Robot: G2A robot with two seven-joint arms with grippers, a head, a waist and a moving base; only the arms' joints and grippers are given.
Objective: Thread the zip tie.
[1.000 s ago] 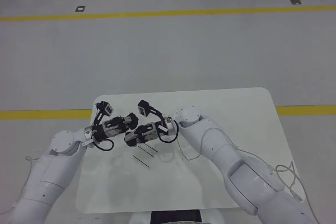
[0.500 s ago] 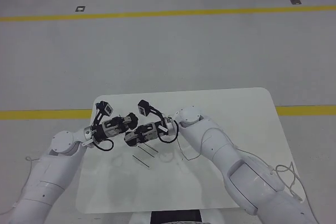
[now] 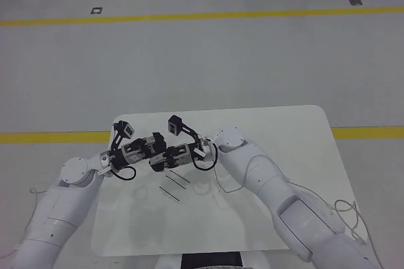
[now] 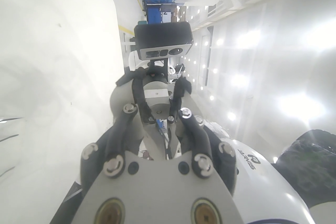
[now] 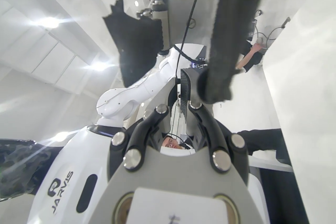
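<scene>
Both arms meet above the white table [image 3: 283,134], left of its middle. A thin black zip tie [image 5: 187,22] runs straight out from between the narrow fingers of my right gripper [image 5: 179,83], which is shut on it. My left gripper [image 3: 156,143] faces the right gripper [image 3: 159,160] tip to tip. In the left wrist view the left gripper [image 4: 157,83] has its black-taped fingers [image 4: 139,96] spread apart, one on either side of the right gripper's tips. I cannot make out the tie's far end.
Three spare black zip ties [image 3: 178,178] [image 3: 168,193] lie on the table just under and in front of the grippers; they also show as thin lines [image 4: 10,118]. Bare tabletop lies to the right. A yellow floor line [image 3: 40,137] passes behind the table.
Both grippers have shifted slightly toward the table's back and drawn a little closer together. The ties on the table have not moved.
</scene>
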